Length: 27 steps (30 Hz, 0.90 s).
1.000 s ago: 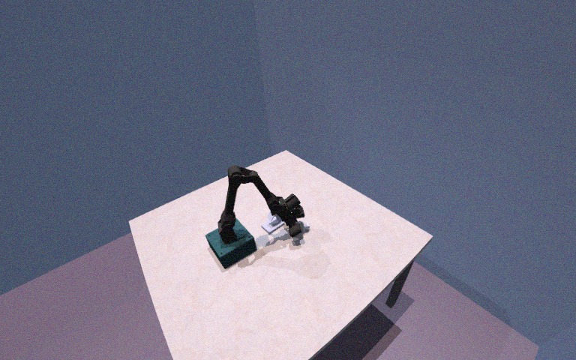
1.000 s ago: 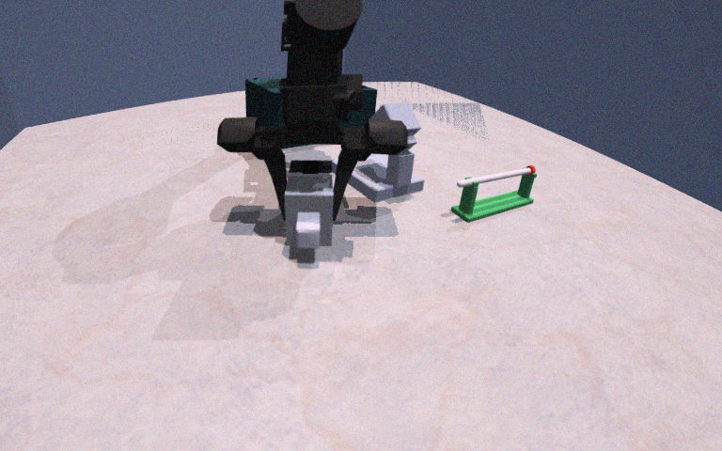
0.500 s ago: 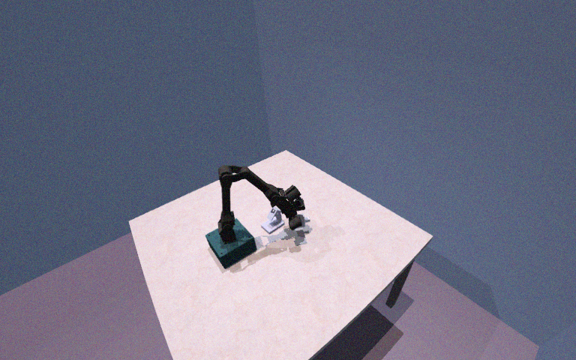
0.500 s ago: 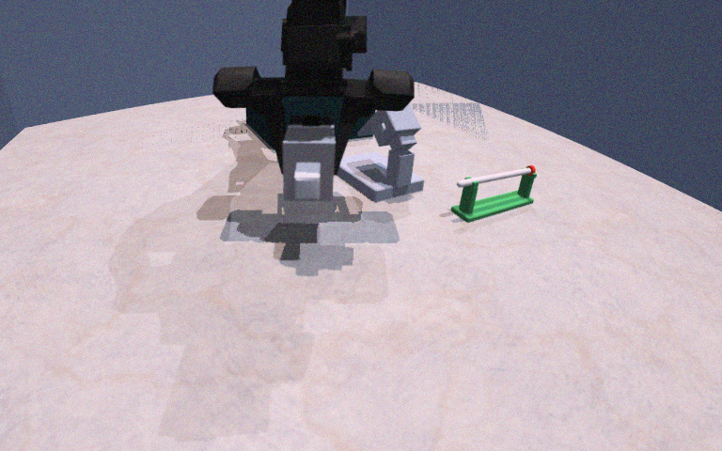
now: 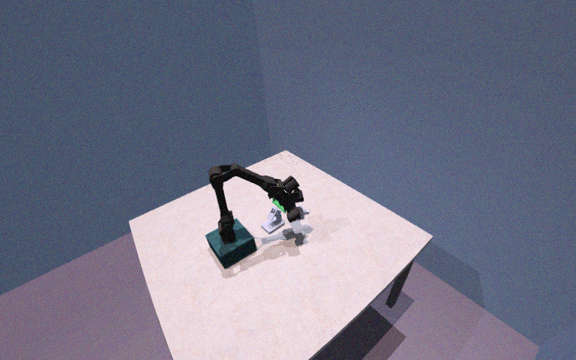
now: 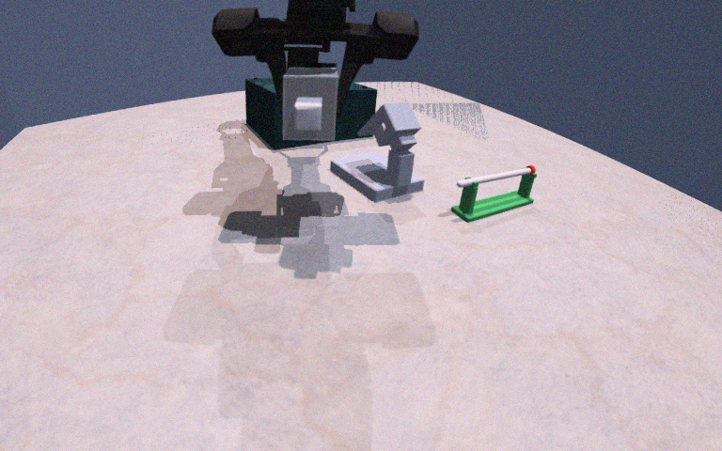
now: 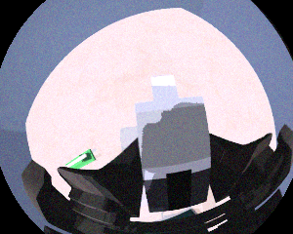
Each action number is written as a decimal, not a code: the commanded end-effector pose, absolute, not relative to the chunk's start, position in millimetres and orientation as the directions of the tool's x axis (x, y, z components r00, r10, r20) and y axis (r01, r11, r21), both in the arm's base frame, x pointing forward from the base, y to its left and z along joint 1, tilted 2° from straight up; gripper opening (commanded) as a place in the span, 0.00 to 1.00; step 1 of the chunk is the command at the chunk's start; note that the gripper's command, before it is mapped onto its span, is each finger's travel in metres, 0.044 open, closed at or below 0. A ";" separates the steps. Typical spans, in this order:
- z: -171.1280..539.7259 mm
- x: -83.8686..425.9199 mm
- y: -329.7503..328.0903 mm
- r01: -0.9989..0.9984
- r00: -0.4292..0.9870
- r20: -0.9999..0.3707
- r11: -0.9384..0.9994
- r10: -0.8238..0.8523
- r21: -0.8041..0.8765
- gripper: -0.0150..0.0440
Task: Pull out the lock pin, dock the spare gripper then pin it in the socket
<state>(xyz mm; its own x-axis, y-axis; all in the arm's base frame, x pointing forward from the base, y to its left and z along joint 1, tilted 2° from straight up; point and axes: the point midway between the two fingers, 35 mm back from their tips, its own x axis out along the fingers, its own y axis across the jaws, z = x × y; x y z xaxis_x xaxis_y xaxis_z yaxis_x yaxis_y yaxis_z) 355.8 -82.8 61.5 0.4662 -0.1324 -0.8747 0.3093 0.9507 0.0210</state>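
The spare gripper [image 6: 298, 131] [image 7: 178, 138] is a grey block with a small square stub on its front. My gripper [image 6: 310, 92] is shut on it, one black finger on each side, and holds it above the table. The pale grey mount [image 6: 401, 118] [image 5: 269, 227] stands beside it, to the right in the exterior view, with a tilted socket head. A side hole shows in the head, with no pin in it. The white lock pin [image 6: 494, 177] with a red end lies across the green rack [image 6: 494, 207] [image 5: 277, 204] [image 7: 90, 155]. The socket's mouth is not clearly visible.
The dark teal base box [image 6: 261, 111] [image 5: 231, 247] carries the arm and stands behind the held block in the exterior view. The mount stands between the held block and the green rack. The table [image 5: 238, 312] [image 6: 130, 334] has the arm's shadows on it.
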 end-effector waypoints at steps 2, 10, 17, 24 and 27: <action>70.9 357.2 -82.6 0.303 0.481 -0.867 0.953 -0.131 0.024 0.25; 63.1 354.6 -82.6 0.310 0.462 -0.877 0.951 -0.131 0.021 0.25; 62.1 349.5 -74.8 0.285 0.432 -0.895 0.959 -0.115 0.015 0.25; 61.2 338.2 -59.7 0.233 0.368 -0.926 0.972 -0.084 0.005 0.25; 61.2 333.1 -53.4 0.211 0.340 -0.938 0.977 -0.072 0.001 0.25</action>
